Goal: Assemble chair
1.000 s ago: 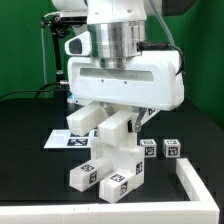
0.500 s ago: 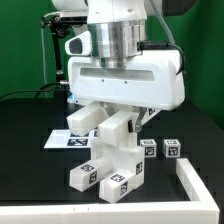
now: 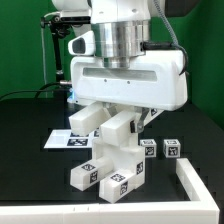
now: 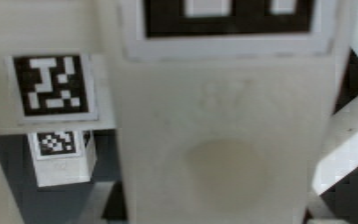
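Gripper's white fingers blend into white parts, tips hard to separate; white two-finger gripper (image 3: 104,122) is clamped on a white chair piece. Wrist view blurred, filled by flat white plastic chair slab (image 4: 211,140), top tag cut off. Exterior view: blocky white tagged chair pieces (image 3: 108,172) directly under gripper on black table (image 3: 30,180), beside marker board (image 3: 60,141). Small tagged cubes on exterior view's right.

Broad white chair piece (image 4: 220,140) close up, black tag (image 4: 226,15) at one end (two smaller tags (image 4: 51,85) beside it).
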Action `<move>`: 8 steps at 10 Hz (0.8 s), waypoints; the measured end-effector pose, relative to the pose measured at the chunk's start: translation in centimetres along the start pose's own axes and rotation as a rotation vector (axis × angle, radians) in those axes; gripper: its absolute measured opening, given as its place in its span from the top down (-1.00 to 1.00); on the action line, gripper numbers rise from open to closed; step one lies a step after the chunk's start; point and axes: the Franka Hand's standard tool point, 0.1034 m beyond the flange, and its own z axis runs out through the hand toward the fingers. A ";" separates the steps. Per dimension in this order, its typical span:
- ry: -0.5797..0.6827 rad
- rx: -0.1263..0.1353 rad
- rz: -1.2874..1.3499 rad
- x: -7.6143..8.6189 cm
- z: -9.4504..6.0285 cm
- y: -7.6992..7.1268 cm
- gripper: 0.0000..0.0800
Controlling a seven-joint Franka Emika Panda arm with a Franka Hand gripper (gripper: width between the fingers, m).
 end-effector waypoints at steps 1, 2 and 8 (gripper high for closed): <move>0.000 0.000 0.000 0.0 0.0 0.0 0.29; 0.000 0.000 0.000 0.0 0.0 0.0 0.29; 0.033 0.016 0.028 0.9 0.1 0.4 0.29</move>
